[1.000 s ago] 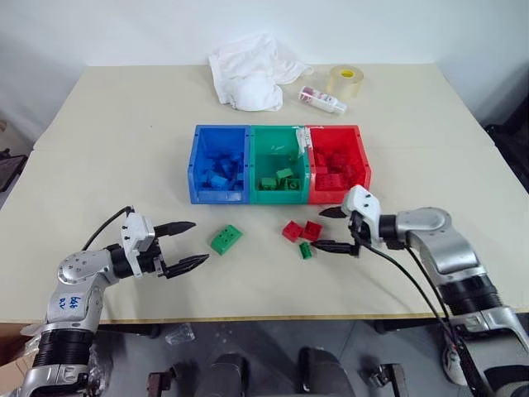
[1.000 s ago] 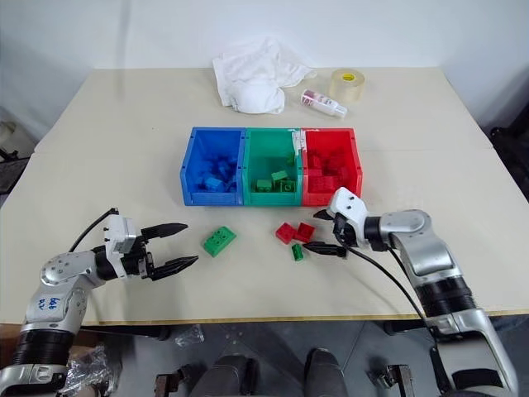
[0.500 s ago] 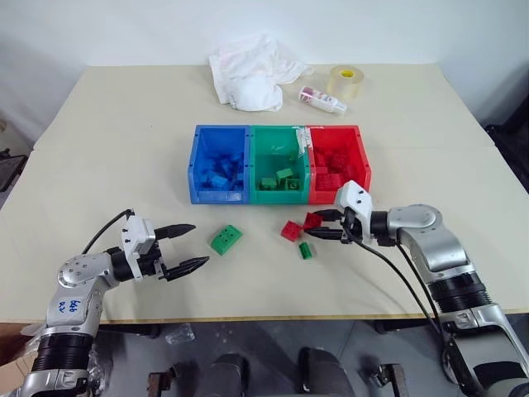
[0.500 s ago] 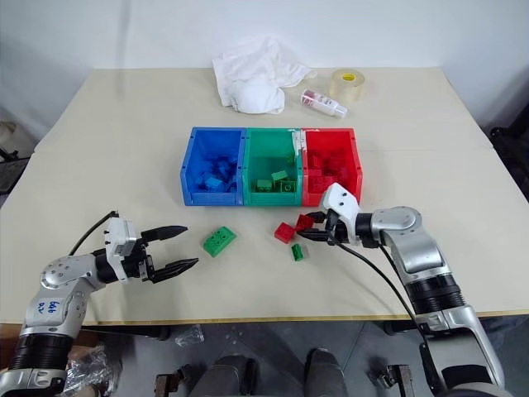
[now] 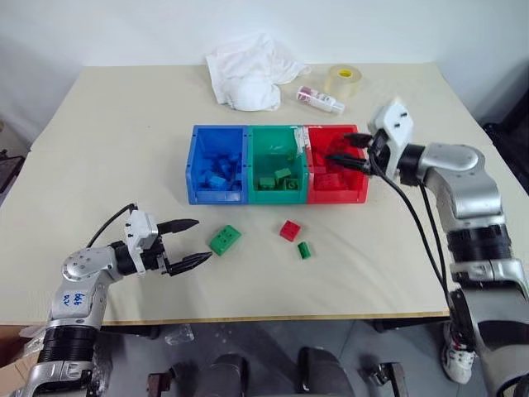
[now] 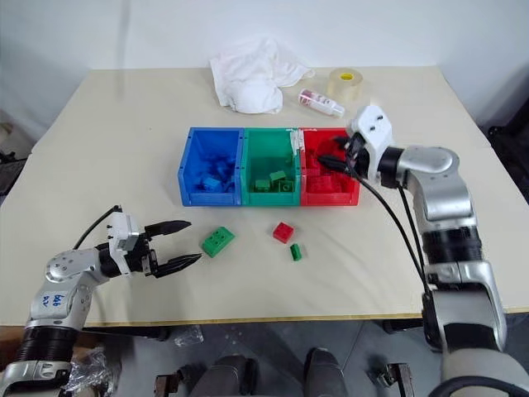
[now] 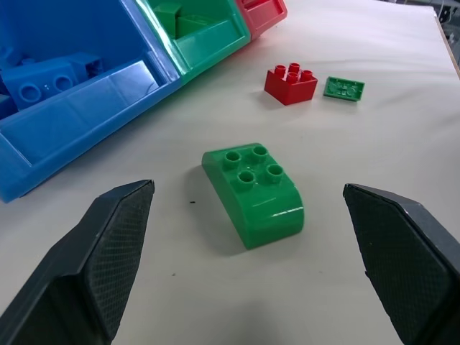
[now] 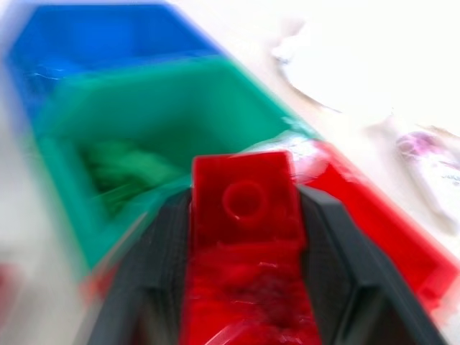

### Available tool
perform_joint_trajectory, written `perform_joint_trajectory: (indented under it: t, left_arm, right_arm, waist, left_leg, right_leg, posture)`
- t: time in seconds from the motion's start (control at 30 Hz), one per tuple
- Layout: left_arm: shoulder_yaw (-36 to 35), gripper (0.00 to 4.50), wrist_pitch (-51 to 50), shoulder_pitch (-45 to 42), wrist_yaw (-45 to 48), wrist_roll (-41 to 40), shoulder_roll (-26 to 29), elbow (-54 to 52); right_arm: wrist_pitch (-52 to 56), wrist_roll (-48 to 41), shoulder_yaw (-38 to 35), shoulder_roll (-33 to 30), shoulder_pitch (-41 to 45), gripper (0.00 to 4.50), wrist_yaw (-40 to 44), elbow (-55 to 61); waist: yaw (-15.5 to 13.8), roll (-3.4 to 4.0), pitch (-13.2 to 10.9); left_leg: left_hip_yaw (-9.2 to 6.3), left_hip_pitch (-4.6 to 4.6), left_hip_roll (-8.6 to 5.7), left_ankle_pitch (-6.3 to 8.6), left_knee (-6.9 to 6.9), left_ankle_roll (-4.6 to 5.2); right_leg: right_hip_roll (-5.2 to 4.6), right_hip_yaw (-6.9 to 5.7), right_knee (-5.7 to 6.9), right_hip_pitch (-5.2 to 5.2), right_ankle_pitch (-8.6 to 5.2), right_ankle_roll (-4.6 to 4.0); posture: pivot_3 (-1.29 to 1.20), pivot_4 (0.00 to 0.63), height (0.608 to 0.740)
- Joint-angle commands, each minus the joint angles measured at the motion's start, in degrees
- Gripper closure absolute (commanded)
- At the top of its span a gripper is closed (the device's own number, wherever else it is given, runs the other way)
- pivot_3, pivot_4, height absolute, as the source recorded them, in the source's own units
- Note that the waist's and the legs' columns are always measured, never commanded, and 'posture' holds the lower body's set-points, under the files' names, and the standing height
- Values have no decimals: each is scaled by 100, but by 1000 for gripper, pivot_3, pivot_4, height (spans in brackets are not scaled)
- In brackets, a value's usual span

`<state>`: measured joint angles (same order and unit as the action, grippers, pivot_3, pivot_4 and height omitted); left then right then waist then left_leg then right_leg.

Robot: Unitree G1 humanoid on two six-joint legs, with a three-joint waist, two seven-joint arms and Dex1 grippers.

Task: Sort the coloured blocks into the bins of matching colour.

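Our right gripper pinches a red block above the red bin. If we let go too early, it could land in the green bin — they touch. Our left gripper waits wide open by the green block.

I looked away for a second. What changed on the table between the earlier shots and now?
The right gripper closed on one of the two red blocks lying before the bins and carried it up over the red bin. The other red block, both green blocks and the open left gripper stayed put.
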<state>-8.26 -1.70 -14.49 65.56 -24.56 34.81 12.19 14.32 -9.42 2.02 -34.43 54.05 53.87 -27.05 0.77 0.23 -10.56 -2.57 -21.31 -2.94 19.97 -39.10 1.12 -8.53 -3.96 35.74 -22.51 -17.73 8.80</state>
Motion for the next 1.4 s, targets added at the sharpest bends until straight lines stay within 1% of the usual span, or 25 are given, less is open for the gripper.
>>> perform_joint_trajectory:
  t: [0.03,0.1,0.13,0.3,0.43,0.53,0.6,0.73,0.83,0.93,1.07,1.2,1.27,1.33,1.4]
  left_arm:
    - [-12,0,140,-94,76,0,7,-4]
    - [-6,0,153,-118,91,2,9,22]
    - [-4,0,159,-125,98,3,12,33]
    - [28,0,166,-191,147,12,17,116]
    - [74,0,198,-309,240,35,23,287]
    - [76,0,241,-413,329,70,67,456]
    - [71,0,272,-475,392,87,108,573]
    - [69,0,304,-520,471,97,178,671]
    - [49,0,289,-502,499,88,221,647]
    - [28,0,263,-462,515,72,272,601]
    - [-2,0,254,-435,498,70,319,563]
    - [-21,0,227,-397,423,52,317,461]
    - [-22,0,209,-310,374,44,283,334]
    - [-28,0,166,-222,312,23,235,190]
    - [-33,0,120,-139,253,15,199,42]
  right_arm:
    - [-436,129,-47,23,222,953,-21,-432]
    - [-466,117,-73,22,234,261,28,-406]
    - [-464,108,-88,18,226,18,52,-374]
    - [-94,-138,-232,-231,-283,18,344,451]
    - [452,-879,-502,-846,-1485,18,1177,1998]
    - [925,-1345,-845,-1442,-2454,18,1592,2896]
    - [1028,-1448,-1137,-1856,-3162,18,1758,3273]
    - [1159,-1568,-1738,-2384,-4292,18,1917,3690]
    - [1222,-1632,-2048,-2576,-4794,18,1937,3893]
    - [1313,-1713,-2113,-2593,-4882,18,1875,4064]
    - [1502,-1758,-1705,-2471,-4587,18,1705,4313]
    - [1799,-1760,-936,-2105,-4093,18,1395,4613]
    - [1856,-1510,-255,-1668,-3682,18,1155,4583]
    - [1723,-1085,406,-1220,-3273,18,931,4317]
    - [1569,-713,855,-926,-2993,18,804,4031]
  waist:
    - [12,0,0]
    - [43,0,0]
    - [70,0,0]
    - [94,1,0]
    - [15,0,0]
    - [-56,0,0]
    - [-89,0,0]
    - [-109,0,0]
    - [-94,0,0]
    - [-65,0,0]
    - [-82,-1,0]
    - [-82,-1,0]
    - [-73,-1,0]
    - [-49,-1,0]
    - [-66,-1,0]
  left_leg:
    - [0,0,-1,0,2,0]
    - [-2,-1,-2,0,3,1]
    - [-2,-2,-2,0,3,1]
    - [-2,-2,3,0,4,0]
    - [-15,-8,-2,0,0,1]
    - [-9,-11,-6,1,-4,3]
    - [-4,-11,-4,1,-8,4]
    - [2,-9,0,1,-11,4]
    - [4,-6,1,1,-10,4]
    - [19,0,6,0,-9,4]
    - [17,1,10,0,-10,3]
    - [12,0,11,0,-10,3]
    - [10,0,11,0,-9,2]
    - [12,1,11,1,-9,1]
    - [12,-1,11,0,-8,0]
  right_leg:
    - [-1,0,0,-1,0,0]
    - [-1,0,0,-2,0,0]
    - [-2,0,0,-2,0,0]
    - [1,-1,2,-4,0,0]
    - [-2,-8,2,0,0,0]
    - [-4,-6,-3,1,1,1]
    - [-3,-6,-7,4,1,2]
    - [-2,-6,-11,10,1,3]
    - [-2,-5,-9,9,1,3]
    - [-1,0,-9,10,1,3]
    - [0,0,-10,10,1,3]
    - [0,-1,-13,9,1,3]
    - [1,-1,-13,9,1,3]
    - [1,2,-14,7,1,3]
    - [1,2,-11,3,1,2]
  posture:
    - [0,150,740]
    - [0,150,740]
    - [0,150,740]
    - [0,150,740]
    - [0,150,740]
    - [0,150,740]
    - [0,150,740]
    - [0,150,740]
    - [0,150,740]
    - [0,150,740]
    - [0,150,740]
    - [0,150,740]
    - [0,150,740]
    - [0,150,740]
    - [0,150,740]
